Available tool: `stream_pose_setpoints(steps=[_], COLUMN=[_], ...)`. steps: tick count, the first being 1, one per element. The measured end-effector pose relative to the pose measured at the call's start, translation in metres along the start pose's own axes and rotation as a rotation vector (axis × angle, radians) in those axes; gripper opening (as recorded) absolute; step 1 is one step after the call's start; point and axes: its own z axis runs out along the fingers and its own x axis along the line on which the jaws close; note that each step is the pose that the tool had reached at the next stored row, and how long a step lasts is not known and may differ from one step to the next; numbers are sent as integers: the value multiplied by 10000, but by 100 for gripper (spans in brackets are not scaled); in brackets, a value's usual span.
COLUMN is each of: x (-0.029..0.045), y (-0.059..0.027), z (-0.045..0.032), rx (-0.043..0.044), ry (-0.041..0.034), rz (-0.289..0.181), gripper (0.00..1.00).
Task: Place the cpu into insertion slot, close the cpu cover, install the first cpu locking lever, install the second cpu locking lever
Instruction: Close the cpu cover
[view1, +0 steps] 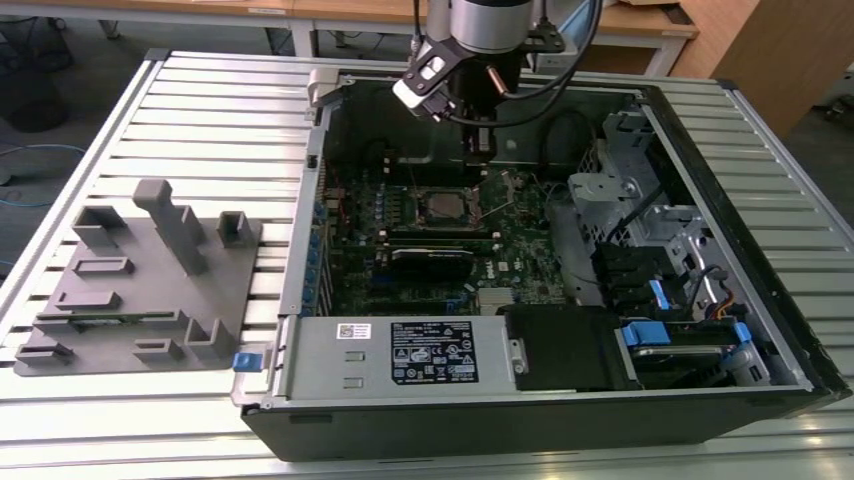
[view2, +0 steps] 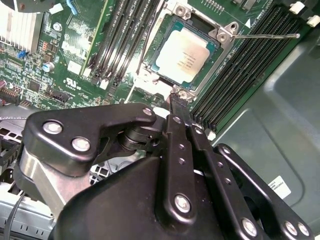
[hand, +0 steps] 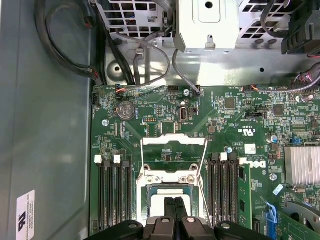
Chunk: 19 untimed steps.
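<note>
The cpu (view2: 182, 55), a square chip with a silvery top, lies in the insertion slot (view2: 165, 22) on the green motherboard (view1: 514, 250). In the first wrist view the cpu cover (hand: 173, 140) is swung back off the slot (hand: 150, 192), and thin wire levers (hand: 142, 165) run along both its sides. Another lever (view2: 265, 36) sticks out from a slot corner. My gripper (view2: 177, 100) is shut with nothing seen between its fingers (hand: 167, 207). Its tip is in the air, well above the board and the cpu. In the exterior view the gripper (view1: 478, 160) hangs inside the case above the slot (view1: 434, 205).
The open computer case (view1: 747, 330) lies on a slatted metal table (view1: 200, 110). Black memory slots (hand: 112, 195) flank the socket. A drive cage (view1: 601, 190) and cables sit at the exterior view's right. A grey fixture plate (view1: 147, 280) lies at the exterior view's left.
</note>
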Motion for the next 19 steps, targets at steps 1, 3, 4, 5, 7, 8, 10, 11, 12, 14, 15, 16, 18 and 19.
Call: stream_pose_setpoints(steps=[1, 3, 4, 5, 7, 8, 10, 11, 12, 14, 15, 16, 18, 19], x=[0, 1, 1, 1, 2, 2, 3, 3, 4, 4, 5, 5, 6, 6], y=[5, 21, 29, 39, 62, 75, 103, 118, 133, 161, 174, 188, 217, 231], z=[1, 2, 2, 3, 4, 5, 7, 8, 9, 11, 12, 13, 15, 16], rx=[0, 0, 0, 0, 0, 0, 0, 0, 0, 0, 0, -1, 0, 0], ry=[1, 1, 0, 0, 0, 0, 0, 1, 1, 0, 1, 1, 0, 0], rz=[1, 2, 2, 2, 2, 2, 2, 1, 2, 2, 2, 2, 2, 2], gripper=[11, 11, 11, 11, 11, 11, 11, 11, 11, 11, 11, 11, 11, 11])
